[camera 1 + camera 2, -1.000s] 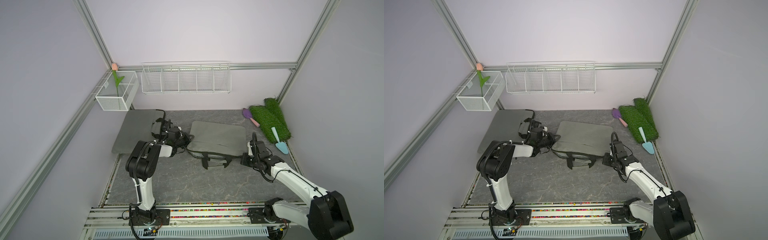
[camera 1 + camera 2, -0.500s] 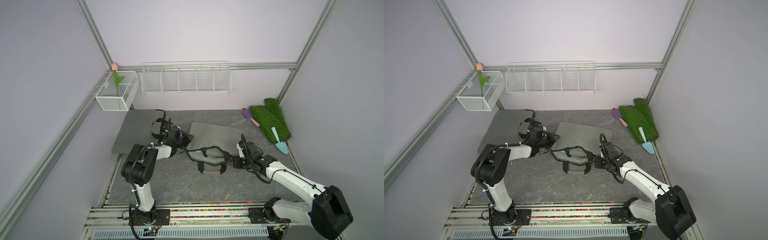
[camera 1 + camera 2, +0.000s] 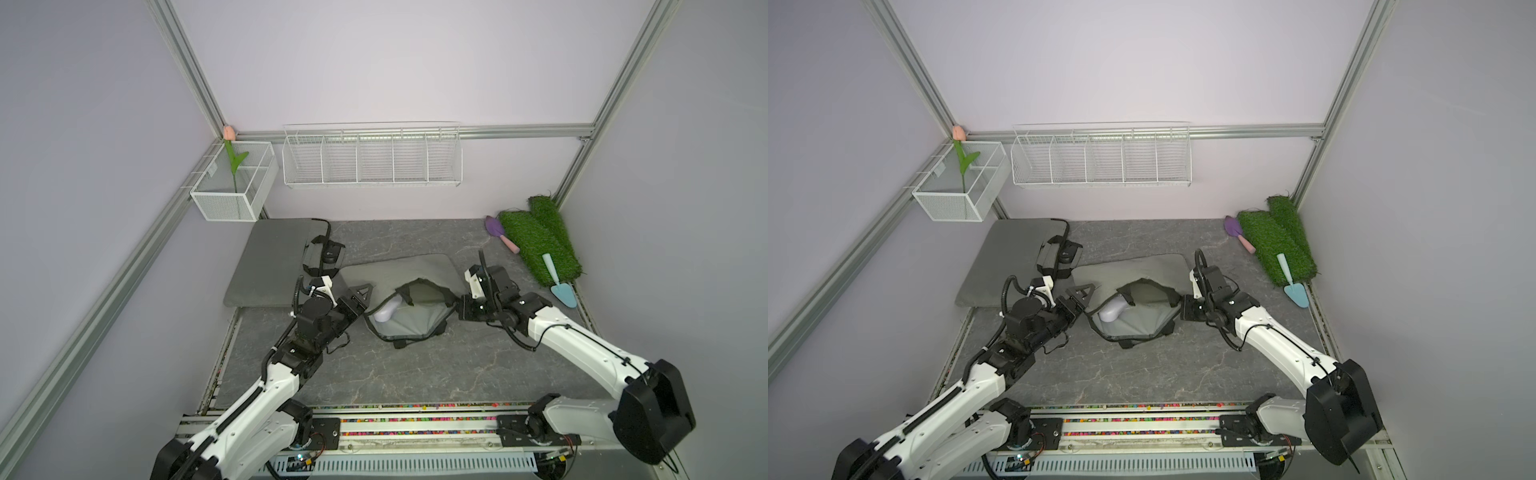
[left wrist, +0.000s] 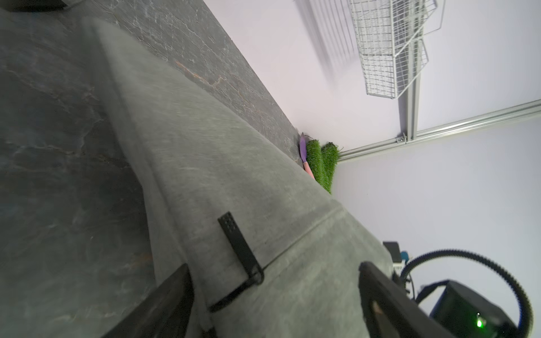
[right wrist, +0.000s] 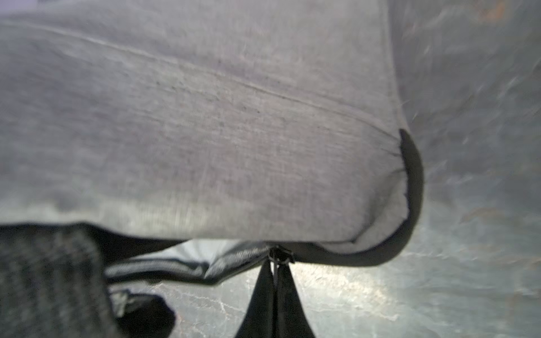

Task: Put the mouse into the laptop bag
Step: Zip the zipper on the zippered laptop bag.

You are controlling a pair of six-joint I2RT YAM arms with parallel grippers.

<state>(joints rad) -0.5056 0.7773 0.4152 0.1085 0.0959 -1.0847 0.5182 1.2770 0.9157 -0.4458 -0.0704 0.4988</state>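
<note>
The grey laptop bag (image 3: pixel 415 270) (image 3: pixel 1142 266) lies mid-table with its near mouth bunched open. The white mouse (image 3: pixel 386 312) (image 3: pixel 1115 311) lies in that mouth, partly under the dark lining. My left gripper (image 3: pixel 359 297) (image 3: pixel 1079 297) stands open at the bag's left edge, holding nothing. In the left wrist view its gripper (image 4: pixel 273 275) straddles the bag fabric (image 4: pixel 234 175) near a black pull tab (image 4: pixel 238 248). My right gripper (image 3: pixel 459 309) (image 3: pixel 1183 307) is at the bag's right edge. There the gripper (image 5: pixel 275 264) is shut on the zipper pull (image 5: pixel 279 254).
A second grey pad (image 3: pixel 270 257) with a black pouch (image 3: pixel 322 257) lies at the back left. Green turf rolls (image 3: pixel 536 241), a purple trowel (image 3: pixel 496 228) and a blue trowel (image 3: pixel 559 282) sit at the right. Wire baskets (image 3: pixel 370 158) hang on the back wall.
My left gripper has opened and drawn back toward the front. My right gripper moved left with the zipper, bunching the bag's mouth open. The mouse now shows in it.
</note>
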